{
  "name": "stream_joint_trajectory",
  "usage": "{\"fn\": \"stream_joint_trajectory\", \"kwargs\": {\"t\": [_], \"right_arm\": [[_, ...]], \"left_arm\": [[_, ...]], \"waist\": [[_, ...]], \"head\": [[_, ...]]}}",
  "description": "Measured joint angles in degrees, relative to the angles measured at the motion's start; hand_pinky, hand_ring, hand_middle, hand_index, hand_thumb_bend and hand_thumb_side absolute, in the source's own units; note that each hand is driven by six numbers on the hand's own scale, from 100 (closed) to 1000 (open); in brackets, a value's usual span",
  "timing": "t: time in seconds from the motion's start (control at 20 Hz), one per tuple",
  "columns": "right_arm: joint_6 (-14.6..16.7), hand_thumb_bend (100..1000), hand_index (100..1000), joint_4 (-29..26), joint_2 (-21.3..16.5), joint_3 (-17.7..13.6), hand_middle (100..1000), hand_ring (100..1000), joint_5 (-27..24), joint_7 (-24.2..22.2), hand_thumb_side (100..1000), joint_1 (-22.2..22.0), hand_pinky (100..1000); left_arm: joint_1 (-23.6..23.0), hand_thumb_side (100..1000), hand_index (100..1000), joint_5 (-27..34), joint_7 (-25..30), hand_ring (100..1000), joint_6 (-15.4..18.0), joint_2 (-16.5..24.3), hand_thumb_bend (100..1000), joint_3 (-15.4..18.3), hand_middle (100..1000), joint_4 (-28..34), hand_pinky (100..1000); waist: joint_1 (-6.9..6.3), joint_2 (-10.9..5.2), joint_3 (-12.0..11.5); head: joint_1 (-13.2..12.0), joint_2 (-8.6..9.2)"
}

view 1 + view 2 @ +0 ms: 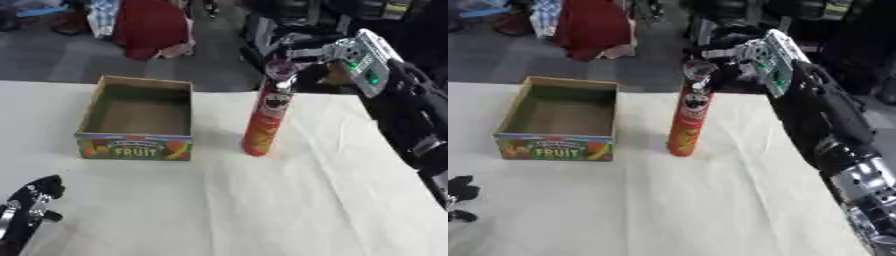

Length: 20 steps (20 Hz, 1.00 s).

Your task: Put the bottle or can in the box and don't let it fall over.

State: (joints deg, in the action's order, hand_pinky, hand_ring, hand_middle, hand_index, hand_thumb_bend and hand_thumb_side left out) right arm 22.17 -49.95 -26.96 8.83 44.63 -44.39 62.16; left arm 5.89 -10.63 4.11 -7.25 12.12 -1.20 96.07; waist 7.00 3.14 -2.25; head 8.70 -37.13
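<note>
Left of the Pringles can (265, 118) sits the open fruit box (136, 118), so it's a leftward carry. Can's upright but leaning a bit, right hand (308, 54) curled around its top; left hand (29, 204) idles far off.

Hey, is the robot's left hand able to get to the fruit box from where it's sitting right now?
Probably yes. The left hand rests at the lower left corner, and only bare table cloth lies between it and the box. The can stands off to the box's right, out of its way.
</note>
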Motion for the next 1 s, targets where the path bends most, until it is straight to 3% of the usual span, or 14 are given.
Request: {"fn": "stream_joint_trajectory", "kwargs": {"t": [0.15,0.5,1.0], "right_arm": [[-0.17,100,1000,0.00,0.00,-0.07,1000,788,0.04,-0.14,416,0.03,631],[-0.97,100,1000,0.01,0.00,-0.39,975,695,0.01,0.56,278,0.06,498],[-2.08,100,1000,0.19,0.12,-0.71,942,607,0.63,3.51,252,0.03,372]], "left_arm": [[0.12,859,825,0.00,0.00,768,0.00,0.00,571,0.00,660,0.00,547],[0.17,859,825,0.00,0.00,769,0.00,-0.01,570,-0.01,660,0.00,547],[0.20,859,825,0.00,0.00,769,0.00,-0.01,570,-0.01,661,0.00,548]], "waist": [[0.00,0.00,-0.07],[0.00,0.00,-0.20],[0.00,0.00,-0.29]], "head": [[0.03,0.01],[0.21,0.02],[0.54,0.13]]}}
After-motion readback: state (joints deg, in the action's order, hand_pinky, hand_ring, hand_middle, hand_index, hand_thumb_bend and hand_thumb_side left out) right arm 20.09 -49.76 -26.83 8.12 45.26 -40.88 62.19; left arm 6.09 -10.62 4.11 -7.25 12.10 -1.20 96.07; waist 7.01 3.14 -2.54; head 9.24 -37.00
